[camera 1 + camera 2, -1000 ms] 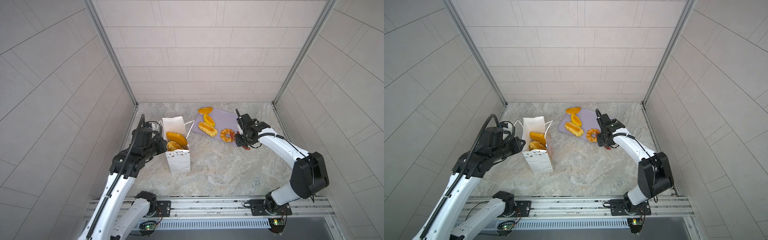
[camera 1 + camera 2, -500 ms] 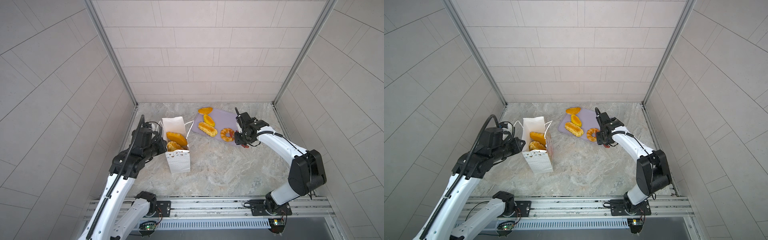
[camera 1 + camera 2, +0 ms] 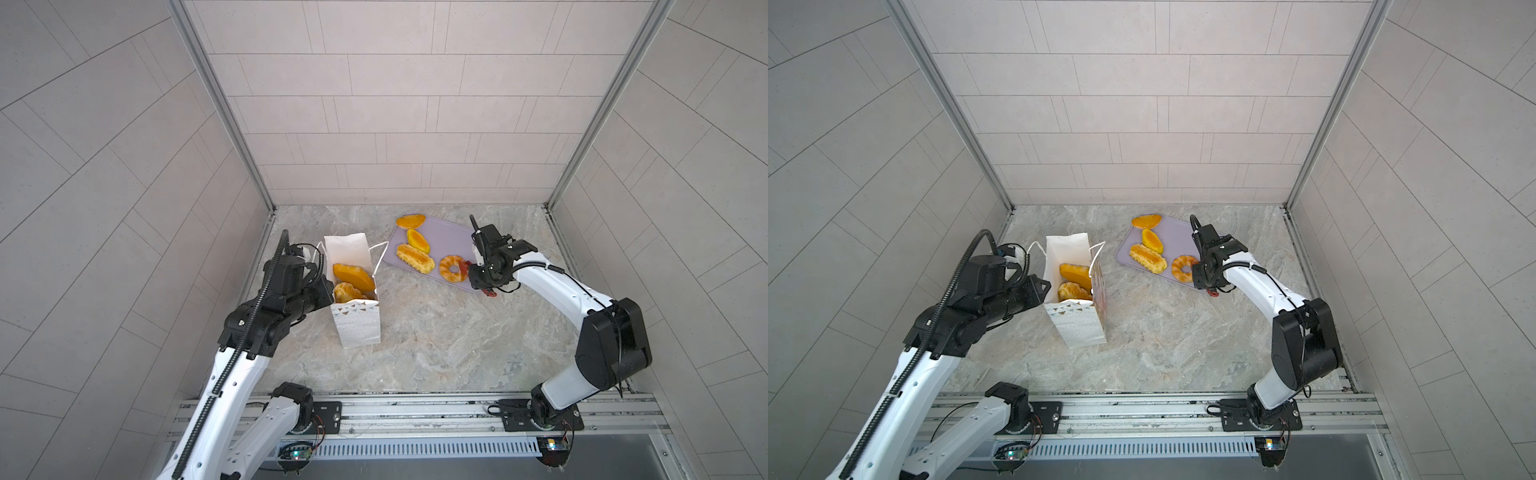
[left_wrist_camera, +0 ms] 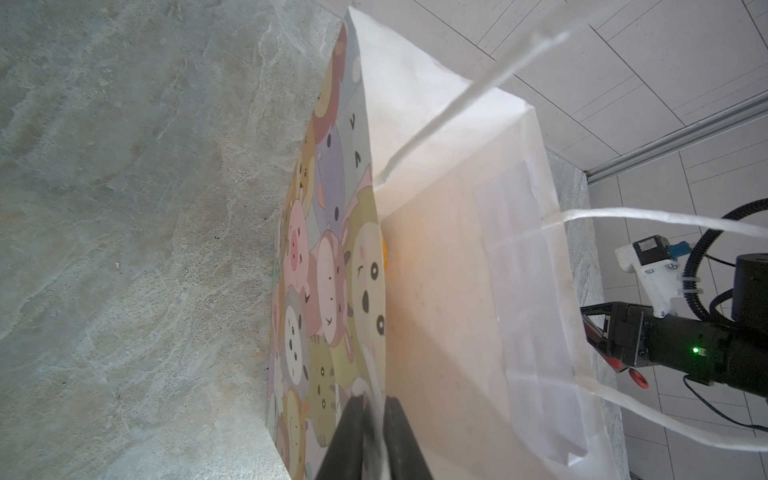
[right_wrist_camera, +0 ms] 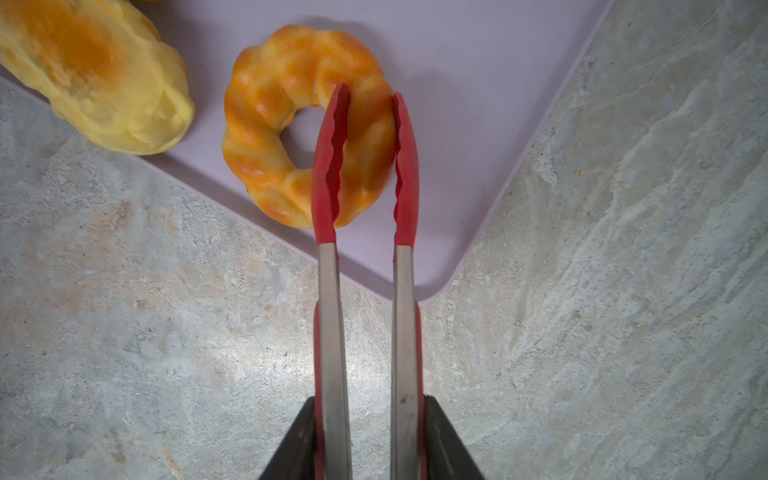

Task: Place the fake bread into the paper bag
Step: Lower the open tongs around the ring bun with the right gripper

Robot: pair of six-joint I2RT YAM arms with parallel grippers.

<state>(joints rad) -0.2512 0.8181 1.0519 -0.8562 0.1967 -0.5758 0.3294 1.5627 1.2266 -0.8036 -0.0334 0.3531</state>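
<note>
My left gripper [image 4: 372, 419] is clenched on the bag [image 4: 457, 291], its fingers [image 4: 399, 436] pinching the left wall at the rim. The bag stands upright and open on the left of the table [image 3: 436, 340], with two pieces of bread [image 3: 353, 276] inside.

My right gripper [image 5: 369, 419] grasps the tongs [image 5: 332, 291] by their handles. Their red tips stand a little apart and straddle the ring [image 5: 291, 124]: one tip over its hole, the other at its outer edge. The ring lies near the near right corner of the tray [image 3: 449, 237], just left of my right gripper in both top views. Three more pieces lie on the tray, farther left.
</note>
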